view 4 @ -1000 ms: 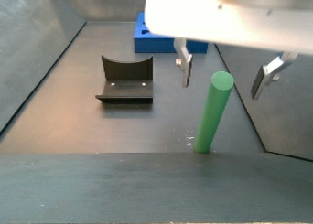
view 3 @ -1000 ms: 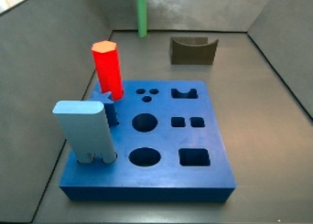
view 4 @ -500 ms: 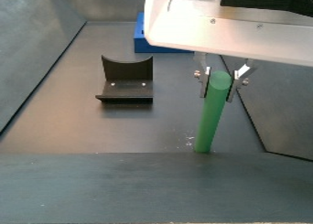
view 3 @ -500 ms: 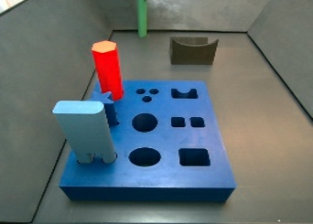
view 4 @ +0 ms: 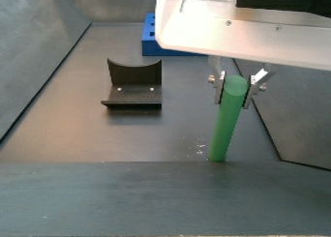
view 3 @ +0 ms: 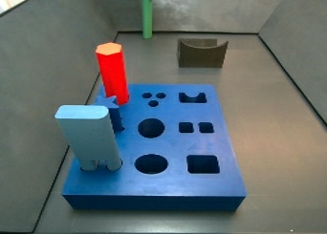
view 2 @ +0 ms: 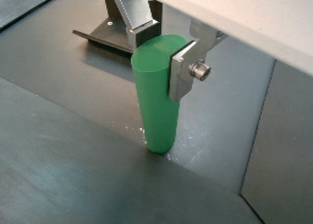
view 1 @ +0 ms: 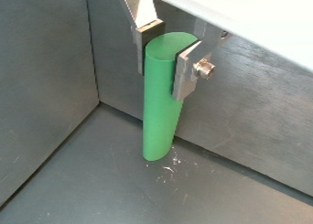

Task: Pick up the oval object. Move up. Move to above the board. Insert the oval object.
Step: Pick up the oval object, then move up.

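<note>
In a side view the board lies nearest, a thick blue block with round, square and other shaped holes in its top. A light-blue rectangular block stands upright at its near left edge, and a red hexagonal peg stands upright behind that, near the board's far left corner. Past the board, a small dark olive U-shaped piece sits on the grey floor close to the back wall. Farthest back, against that wall, the oval object shows as a slim green upright, well apart from the board.

From the opposite side, the oval object stands upright with its foot on the floor, near the right-hand wall. The gripper is at its upper end, under the large white wrist housing, with a finger on each side of the peg. The U-shaped piece lies to the left of the peg, apart from it, and a corner of the board shows beyond.

In both wrist views the gripper is clamped on the top of the oval object, silver fingers pressed against its rounded sides.
</note>
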Robot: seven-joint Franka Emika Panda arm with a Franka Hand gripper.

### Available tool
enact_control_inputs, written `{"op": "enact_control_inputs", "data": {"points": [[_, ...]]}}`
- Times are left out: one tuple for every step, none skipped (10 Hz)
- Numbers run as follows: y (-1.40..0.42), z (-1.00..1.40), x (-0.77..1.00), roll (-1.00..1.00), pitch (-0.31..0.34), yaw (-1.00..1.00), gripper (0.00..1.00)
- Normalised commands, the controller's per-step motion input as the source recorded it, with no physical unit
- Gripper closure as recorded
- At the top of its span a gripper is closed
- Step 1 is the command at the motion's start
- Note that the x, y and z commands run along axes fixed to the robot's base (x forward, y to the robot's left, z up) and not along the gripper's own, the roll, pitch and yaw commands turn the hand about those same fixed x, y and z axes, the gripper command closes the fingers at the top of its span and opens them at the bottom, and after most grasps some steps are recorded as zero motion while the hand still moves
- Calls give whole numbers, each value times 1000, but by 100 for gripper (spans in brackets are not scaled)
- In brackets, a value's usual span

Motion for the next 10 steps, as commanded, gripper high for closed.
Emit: {"op": "enact_control_inputs", "data": {"points": [[0, 0, 0, 0, 0, 0, 100], [0, 0, 0, 0, 0, 0, 100], [0, 0, 0, 0, 0, 0, 100], [0, 0, 0, 0, 0, 0, 100], [0, 0, 0, 0, 0, 0, 100], [0, 0, 0, 0, 0, 0, 100], [0, 833, 0, 0, 0, 0, 100], [-21, 815, 11, 1, 8, -21, 100], [-10, 657, -14, 24, 55, -30, 100], [-6, 571, -20, 35, 73, -29, 100]]}}
